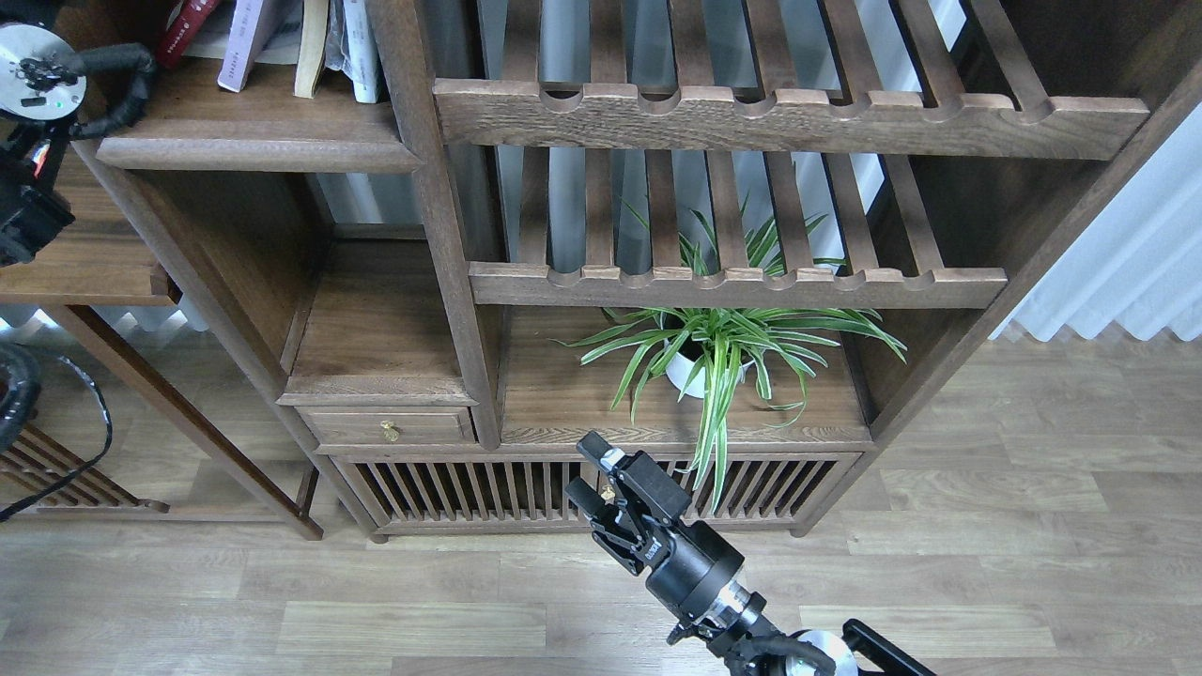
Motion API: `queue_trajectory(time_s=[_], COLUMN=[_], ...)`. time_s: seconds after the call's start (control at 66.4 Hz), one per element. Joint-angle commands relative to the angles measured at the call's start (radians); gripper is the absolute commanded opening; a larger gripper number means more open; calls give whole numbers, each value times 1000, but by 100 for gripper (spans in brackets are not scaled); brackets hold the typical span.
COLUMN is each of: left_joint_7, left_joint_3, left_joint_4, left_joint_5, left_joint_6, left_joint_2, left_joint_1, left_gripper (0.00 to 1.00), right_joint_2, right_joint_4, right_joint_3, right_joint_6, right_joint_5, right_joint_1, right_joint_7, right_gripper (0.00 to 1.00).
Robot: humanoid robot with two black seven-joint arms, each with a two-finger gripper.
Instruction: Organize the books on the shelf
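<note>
The books stand on the dark-brown plank shelf [254,141] at the top left, their tops cut off by the frame edge. The dark red book [188,28] leans at the left. The pale lavender book [246,42] leans next to it. The yellow-green book [312,52] stands almost upright, and a white book [362,47] stands beside it. My right gripper [587,472] is open and empty, low in front of the cabinet and far below the books. My left arm [38,75] shows at the left edge beside the shelf; its fingers cannot be made out.
Slatted racks with scalloped front rails [789,117] fill the upper right. A spider plant in a white pot [700,361] stands on the lower board just behind my right gripper. A small drawer [387,427] and a slatted base sit below. Wooden floor lies in front.
</note>
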Motion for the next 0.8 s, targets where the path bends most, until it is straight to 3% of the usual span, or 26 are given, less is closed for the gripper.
queue_trajectory(time_s=[0.0, 0.136, 0.286, 0.407, 0.527, 0.783], left_joint_7=[7, 7, 7, 7, 7, 5], left_joint_3=[-19, -33, -33, -33, -32, -27], left_joint_4=[-87, -207, -383, -474, -627, -811], left_joint_5=[-6, -39, -122, -147, -210, -354], left_joint_6=[0, 0, 0, 0, 0, 0], left_joint_2=[30, 73, 139, 207, 334, 530], left_joint_1=[51, 112, 187, 232, 319, 453], left_gripper=[76, 76, 86, 87, 88, 92], right_joint_2=[0, 0, 0, 0, 0, -3], right_joint_4=[1, 1, 1, 1, 4, 6], right_joint_3=[1, 2, 1, -1, -1, 1], right_joint_6=[0, 0, 0, 0, 0, 0], right_joint_5=[1, 1, 0, 0, 0, -2], right_joint_1=[-1, -6, -4, -4, -4, -3], right_joint_7=[1, 1, 1, 1, -1, -1], right_gripper=[99, 99, 99, 99, 99, 99])
